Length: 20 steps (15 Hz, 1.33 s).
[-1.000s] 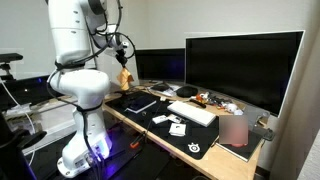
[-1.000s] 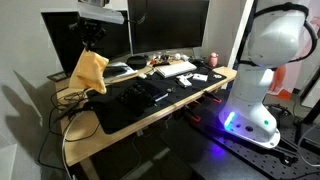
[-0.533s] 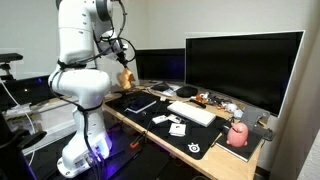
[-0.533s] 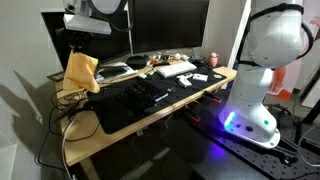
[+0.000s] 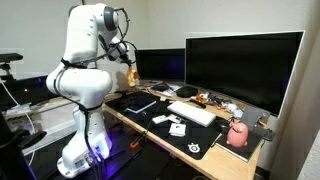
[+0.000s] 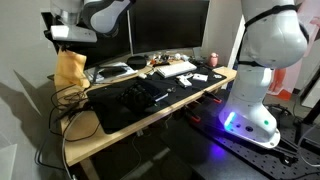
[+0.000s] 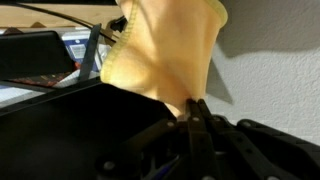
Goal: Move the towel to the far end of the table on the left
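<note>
Arm (image 5: pixel 85 75): glossy white shell of rounded, bulbous segments, at the left of the frame in an exterior view. Base (image 5: pixel 78 158): white, with a blue-violet glow low down, seen in both exterior views. Black cables (image 5: pixel 121 44) loop by the wrist. Gripper (image 7: pixel 197 110): matte black, in the lower half of the wrist view.

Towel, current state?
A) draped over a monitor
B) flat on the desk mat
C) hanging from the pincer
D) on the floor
C: the towel hangs in folds below the pincer, which the wrist view shows pinched shut on its edge, by the table end.
</note>
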### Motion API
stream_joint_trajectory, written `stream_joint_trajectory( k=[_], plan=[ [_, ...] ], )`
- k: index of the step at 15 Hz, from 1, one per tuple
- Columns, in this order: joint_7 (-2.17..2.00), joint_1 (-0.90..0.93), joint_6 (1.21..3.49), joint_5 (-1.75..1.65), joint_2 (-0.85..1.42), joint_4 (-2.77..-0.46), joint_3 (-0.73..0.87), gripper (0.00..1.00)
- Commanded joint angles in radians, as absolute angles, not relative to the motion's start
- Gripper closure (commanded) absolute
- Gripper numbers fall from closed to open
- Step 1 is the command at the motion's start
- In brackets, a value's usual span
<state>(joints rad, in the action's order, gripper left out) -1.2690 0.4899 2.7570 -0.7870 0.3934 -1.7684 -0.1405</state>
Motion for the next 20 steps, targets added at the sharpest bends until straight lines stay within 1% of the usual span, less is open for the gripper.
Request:
stream_joint_trajectory(
  k=[1, 6, 20],
  plan=[
    [-1.349, 0.534, 2.77, -0.881, 0.482, -1.642, -0.083, 1.0],
    [-1.364, 0.552, 2.763, -0.915, 0.563, -1.579, -0.053, 1.0],
    [-1.352, 0.566, 2.746, -0.92, 0.677, -1.565, -0.008, 1.0]
  ],
)
